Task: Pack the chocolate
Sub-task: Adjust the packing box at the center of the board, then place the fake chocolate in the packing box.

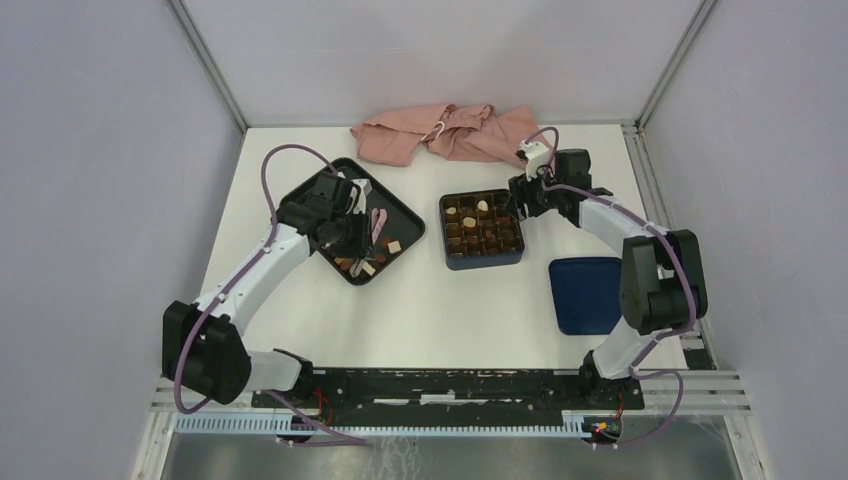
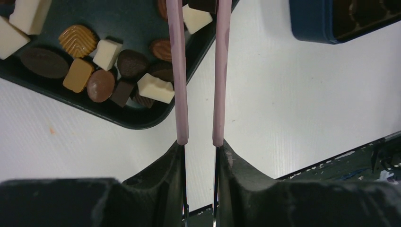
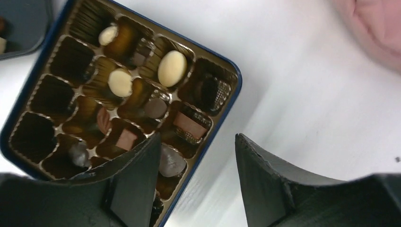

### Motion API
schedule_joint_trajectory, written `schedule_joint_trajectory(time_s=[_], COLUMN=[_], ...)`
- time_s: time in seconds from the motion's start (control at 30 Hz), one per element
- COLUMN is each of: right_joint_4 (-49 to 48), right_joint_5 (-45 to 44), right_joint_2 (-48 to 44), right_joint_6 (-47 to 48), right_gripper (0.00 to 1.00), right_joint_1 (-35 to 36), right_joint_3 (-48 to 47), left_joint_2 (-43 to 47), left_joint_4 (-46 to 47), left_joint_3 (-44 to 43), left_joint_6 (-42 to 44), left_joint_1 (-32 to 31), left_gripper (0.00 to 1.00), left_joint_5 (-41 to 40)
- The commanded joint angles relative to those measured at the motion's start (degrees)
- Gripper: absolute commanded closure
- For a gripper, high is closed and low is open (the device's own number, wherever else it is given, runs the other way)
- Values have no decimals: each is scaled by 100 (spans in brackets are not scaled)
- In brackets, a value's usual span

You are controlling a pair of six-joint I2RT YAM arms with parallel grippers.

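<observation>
Loose chocolate pieces, dark, light brown and cream-white, lie in the black tray, heaped at its near corner. My left gripper is above the tray, shut on pink tongs. The tong arms stand slightly apart and their tips are cut off at the top of the left wrist view. Several pieces sit in the gridded insert of the dark blue box. My right gripper is open and empty over the box's right rim.
A dark blue lid lies on the table right of the box. A crumpled pink cloth lies at the back edge. The box's corner shows in the left wrist view.
</observation>
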State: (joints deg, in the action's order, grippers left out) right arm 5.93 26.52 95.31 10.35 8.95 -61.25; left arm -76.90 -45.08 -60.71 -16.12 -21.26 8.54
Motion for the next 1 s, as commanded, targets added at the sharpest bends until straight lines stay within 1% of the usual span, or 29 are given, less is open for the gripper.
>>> schedule_joint_trajectory(time_s=[0.0,0.03,0.07,0.13,0.17,0.2,0.23,0.3,0.4,0.43,0.53,0.67,0.83,0.97], right_joint_4=[57,146,181,189,189,177,185,172,88,81,65,21,-20,-233], right_joint_5=[-368,-336,-295,-247,-244,-230,-227,-240,-251,-264,-392,-442,-517,-491], right_joint_2=[355,439,495,577,616,660,708,780,855,874,867,804,667,446], right_joint_6=[-464,-476,-506,-580,-610,-647,-672,-751,-896,-927,-963,-917,-721,-692], right_gripper=[37,38,44,45,51,52,57,61,65,68,71,80,85,90], right_joint_1=[-82,-109,-134,-181,-185,-184,-187,-190,-189,-187,-178,-176,-176,-171], right_joint_3=[-367,-432,-464,-458,-460,-466,-470,-469,-445,-449,-452,-436,-416,-256], left_joint_2=[217,196,182,128,91,53,14,-44,-147,-207,-373,-565,-630,-577], left_joint_4=[617,660,723,855,907,965,1004,1093,1233,1260,1326,1394,1414,1413], left_joint_3=[40,34,33,10,-12,-38,-71,-136,-244,-305,-454,-584,-609,-587], left_joint_6=[-352,-394,-438,-524,-562,-593,-618,-663,-714,-719,-735,-765,-779,-787], left_joint_1=[-129,-207,-303,-485,-575,-660,-725,-850,-980,-1041,-1207,-1406,-1587,-1686], left_gripper=[98,98,98,98,98,98,98,98,98,98,98,98,98,98], left_joint_5=[570,582,556,540,523,506,490,448,454,467,421,376,327,307])
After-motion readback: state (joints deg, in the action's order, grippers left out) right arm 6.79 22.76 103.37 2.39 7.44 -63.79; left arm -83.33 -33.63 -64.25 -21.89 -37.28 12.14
